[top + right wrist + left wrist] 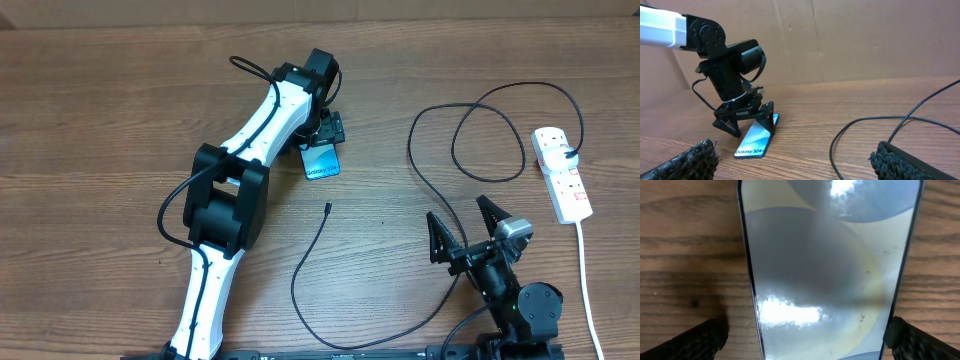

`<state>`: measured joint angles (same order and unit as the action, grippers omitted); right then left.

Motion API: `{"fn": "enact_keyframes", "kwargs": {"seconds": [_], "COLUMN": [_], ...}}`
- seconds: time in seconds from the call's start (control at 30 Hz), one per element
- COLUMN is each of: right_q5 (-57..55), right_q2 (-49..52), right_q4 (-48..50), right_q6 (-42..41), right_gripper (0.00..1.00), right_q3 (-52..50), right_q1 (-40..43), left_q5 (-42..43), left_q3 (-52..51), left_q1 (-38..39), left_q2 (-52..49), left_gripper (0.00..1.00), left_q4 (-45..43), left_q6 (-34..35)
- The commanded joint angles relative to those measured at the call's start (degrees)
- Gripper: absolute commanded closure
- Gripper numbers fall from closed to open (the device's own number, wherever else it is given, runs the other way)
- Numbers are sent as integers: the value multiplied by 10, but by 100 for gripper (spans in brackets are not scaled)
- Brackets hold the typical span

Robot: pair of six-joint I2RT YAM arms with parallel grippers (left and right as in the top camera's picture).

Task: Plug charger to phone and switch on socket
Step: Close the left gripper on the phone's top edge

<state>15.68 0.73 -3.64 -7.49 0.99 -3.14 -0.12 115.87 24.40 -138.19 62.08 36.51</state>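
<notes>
The slim smartphone with a lit light-blue screen (322,163) lies flat on the wooden table (100,100), one end between the left gripper's (751,124) spread jaws. The right gripper (465,228) gapes empty beside the thin black charger cable (326,210).

wood tbl (100,100), plain brown wall (865,40)

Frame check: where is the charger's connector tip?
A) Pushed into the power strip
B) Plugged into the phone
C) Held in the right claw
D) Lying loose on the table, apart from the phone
D: the connector tip lies alone on the table, with bare wood between it and the phone, and the right claw stands open with nothing in it.
</notes>
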Motion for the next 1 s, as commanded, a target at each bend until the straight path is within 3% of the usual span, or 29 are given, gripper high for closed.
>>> {"fn": "enact_keyframes", "kwargs": {"seconds": [0.0,0.53,0.83,0.97], "right_q5": [0,0,0,0], "right_q2": [-6,-6,-6,-6], "right_q4": [3,3,3,3], "right_q6": [-2,-2,-2,-2], "right_gripper": [0,0,0,0], "right_q3": [-5,-5,-5,-5], "right_q1": [-2,-2,-2,-2], "left_q5": [2,14,29,29], "left_q3": [5,5,5,5], "left_q1": [4,3,4,4], "left_q2": [-19,-19,-19,-19], "left_gripper": [0,0,0,9], "left_q4": [-11,-54,-25,3], "left_q6": [8,-12,-12,-12]}}
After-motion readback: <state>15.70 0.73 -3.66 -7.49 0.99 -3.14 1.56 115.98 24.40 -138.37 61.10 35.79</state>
